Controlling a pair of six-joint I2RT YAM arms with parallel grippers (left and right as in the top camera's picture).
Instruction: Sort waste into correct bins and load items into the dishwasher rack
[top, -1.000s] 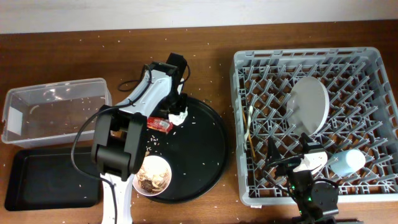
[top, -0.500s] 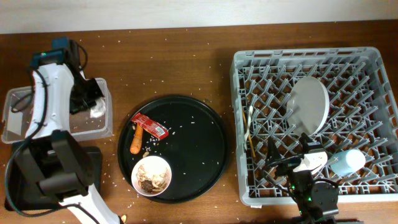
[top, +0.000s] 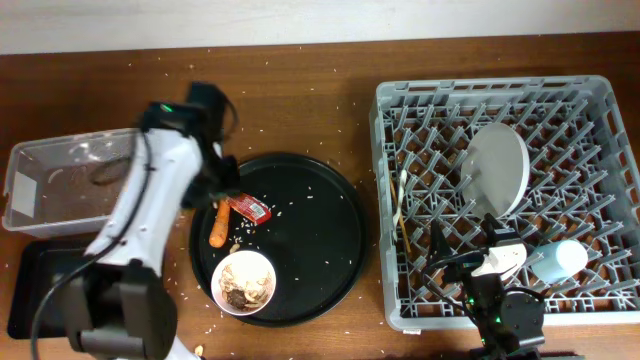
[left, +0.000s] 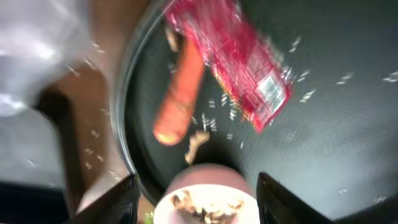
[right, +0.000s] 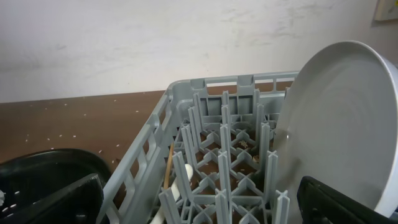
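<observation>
A red foil wrapper (top: 250, 207) and an orange carrot-like piece (top: 219, 225) lie on the left side of the large round black tray (top: 320, 250). A white bowl (top: 247, 282) with brown scraps and rice sits at the tray's front. My left gripper (top: 224, 190) is open and empty, hovering just above the wrapper (left: 239, 56) and carrot (left: 180, 93), with the bowl (left: 205, 202) between its fingers (left: 205, 208) in the wrist view. My right gripper (right: 205, 211) is open and empty over the front of the grey rack (top: 590, 130). The tissue is not visible.
The clear tub (top: 40, 160) stands at the left, with the shallow black rectangular tray (top: 40, 290) in front of it. The rack holds an upright white plate (top: 497, 168), a light-blue cup (top: 558, 262), and a chopstick (top: 401, 222) beside a white fork (top: 403, 183). Rice grains are scattered on the table.
The left arm carried the white tissue from the round tray to the clear tub, then swung back to the tray's left edge with nothing in it. The right arm has not moved.
</observation>
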